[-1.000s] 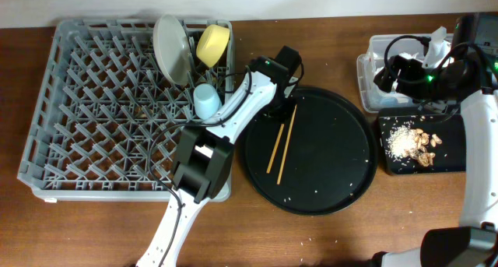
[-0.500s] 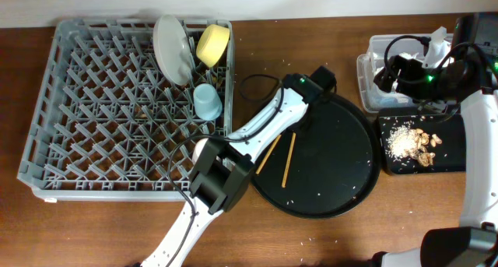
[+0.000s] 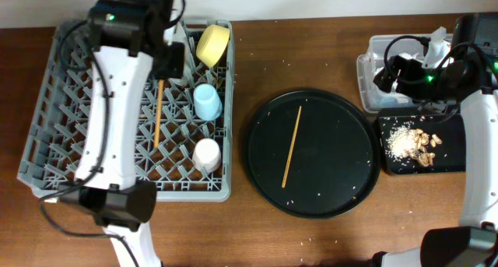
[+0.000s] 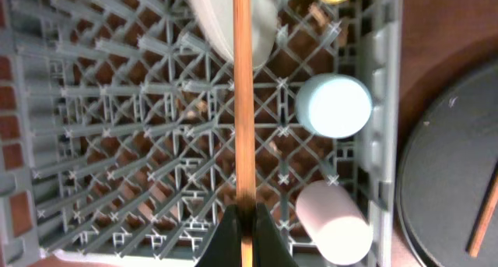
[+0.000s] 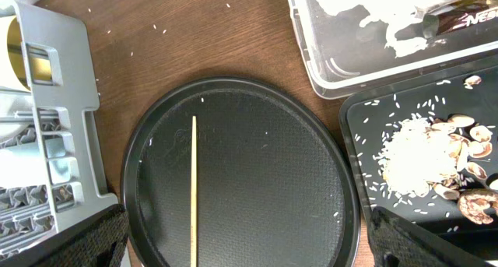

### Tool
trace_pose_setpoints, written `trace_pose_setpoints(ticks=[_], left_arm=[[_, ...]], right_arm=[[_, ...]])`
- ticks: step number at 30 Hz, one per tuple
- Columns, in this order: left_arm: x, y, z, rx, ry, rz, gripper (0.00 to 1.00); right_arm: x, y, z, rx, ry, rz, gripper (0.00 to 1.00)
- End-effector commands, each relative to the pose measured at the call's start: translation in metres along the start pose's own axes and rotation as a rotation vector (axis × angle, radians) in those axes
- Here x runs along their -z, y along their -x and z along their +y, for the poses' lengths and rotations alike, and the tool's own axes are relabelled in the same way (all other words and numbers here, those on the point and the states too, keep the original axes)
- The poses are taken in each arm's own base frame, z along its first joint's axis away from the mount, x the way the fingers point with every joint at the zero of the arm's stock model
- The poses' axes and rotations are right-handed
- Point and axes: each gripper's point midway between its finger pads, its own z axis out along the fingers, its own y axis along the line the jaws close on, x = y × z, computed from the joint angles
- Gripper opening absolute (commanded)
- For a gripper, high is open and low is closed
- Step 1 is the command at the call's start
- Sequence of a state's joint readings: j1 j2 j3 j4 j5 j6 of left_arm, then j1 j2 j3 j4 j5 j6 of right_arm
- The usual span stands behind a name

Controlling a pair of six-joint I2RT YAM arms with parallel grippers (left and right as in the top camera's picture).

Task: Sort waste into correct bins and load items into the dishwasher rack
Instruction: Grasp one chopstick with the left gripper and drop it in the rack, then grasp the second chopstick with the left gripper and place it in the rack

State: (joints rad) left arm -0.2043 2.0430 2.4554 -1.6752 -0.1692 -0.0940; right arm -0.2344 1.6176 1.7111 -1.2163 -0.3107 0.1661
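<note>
– Where are the sticks?
– Over the big grey rack (image 3: 47, 135), the left gripper (image 4: 243, 220) is pinched tight on one chopstick (image 4: 243, 103), near its end. On the round black tray (image 3: 342, 166) lies the other chopstick (image 3: 292, 146).
– Easy to hold?
– Probably light, stiff, thin and slippy. Pinching its middle seems best. The right gripper (image 3: 387, 76) has its fingers spread, with nothing in them.
</note>
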Motion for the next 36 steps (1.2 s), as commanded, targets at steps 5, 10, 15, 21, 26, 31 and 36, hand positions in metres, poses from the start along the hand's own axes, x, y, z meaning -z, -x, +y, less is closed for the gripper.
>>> trace_pose_setpoints(ticks=[5, 10, 15, 21, 26, 31, 36], left_arm=[[-0.152, -0.037, -0.016, 0.010, -0.048, 0.175, 0.00], [-0.169, -0.038, -0.022, 0.014, -0.070, 0.156, 0.46], [-0.113, -0.004, -0.045, -0.012, -0.155, 0.058, 0.44], [-0.116, -0.018, -0.269, -0.266, -0.406, -0.056, 0.41], [-0.189, -0.067, -0.331, -0.382, -0.360, 0.039, 0.41], [-0.212, -0.075, -0.335, -0.405, -0.295, 0.039, 0.33], [-0.217, -0.076, -0.335, -0.407, -0.284, 0.039, 0.32]], right_arm=[[0.004, 0.002, -0.001, -0.004, -0.007, -0.015, 0.98], [0.004, 0.002, -0.001, -0.004, -0.008, -0.015, 0.98], [0.004, 0.002, -0.001, -0.004, -0.007, -0.015, 0.98], [0.004, 0.002, -0.001, -0.004, -0.007, -0.015, 0.98], [0.004, 0.002, -0.001, -0.004, -0.007, -0.015, 0.99], [0.004, 0.002, -0.001, -0.004, -0.007, -0.015, 0.98], [0.004, 0.002, -0.001, -0.004, -0.007, -0.015, 0.98]])
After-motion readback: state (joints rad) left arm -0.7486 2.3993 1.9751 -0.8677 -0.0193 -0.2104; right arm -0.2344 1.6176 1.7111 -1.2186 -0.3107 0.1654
